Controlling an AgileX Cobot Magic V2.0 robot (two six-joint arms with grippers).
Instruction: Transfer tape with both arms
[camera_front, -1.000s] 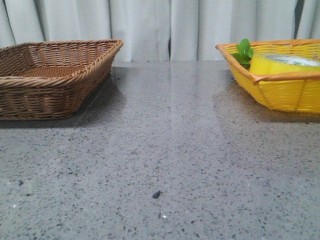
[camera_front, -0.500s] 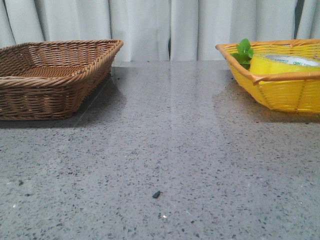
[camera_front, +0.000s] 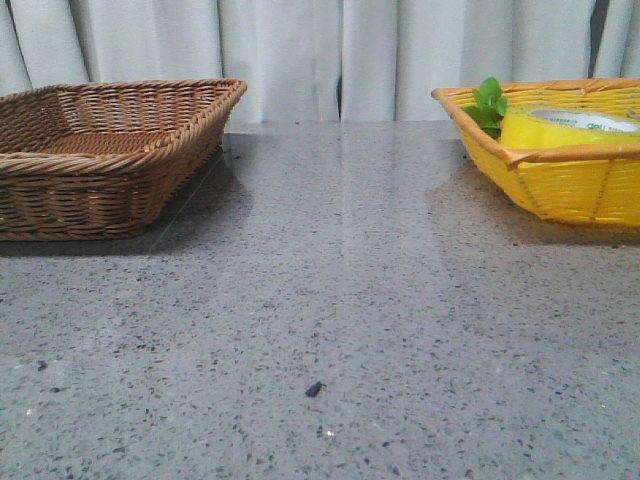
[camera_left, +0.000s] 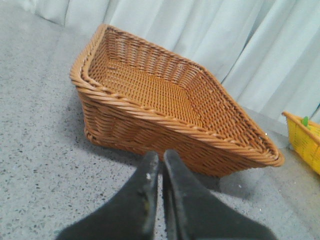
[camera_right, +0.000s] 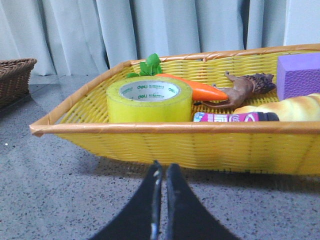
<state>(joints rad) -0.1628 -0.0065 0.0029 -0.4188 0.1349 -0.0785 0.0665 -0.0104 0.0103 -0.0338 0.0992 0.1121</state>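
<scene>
Tape (camera_right: 149, 100): yellow roll, white core with green lettering, lying flat inside the yellow basket (camera_right: 165, 145) at its left end; in the front view the roll (camera_front: 565, 128) is showing at the upper right of the frame, above the basket's near rim.

Yellow basket, other contents: orange carrot (camera_right: 197, 90) with green leaves lying just behind the tape; brown animal figure (camera_right: 245, 87) beside the carrot; purple block (camera_right: 299, 75) at the far right; pink-and-purple tube (camera_right: 232, 117) and pale bread-like item (camera_right: 287, 109) lying along the near rim.

Brown wicker basket (camera_front: 100, 150): sitting at the upper left of the front view, well apart from the yellow one.

Table (camera_front: 330, 300): grey speckled stone; a small dark speck (camera_front: 313, 388) is lying at lower centre.

Left gripper (camera_left: 161, 165): fingers pressing together, gripping nothing, pointing at the brown basket.

Right gripper (camera_right: 161, 172): fingers pressing together, gripping nothing, pointing at the yellow basket's near wall.
</scene>
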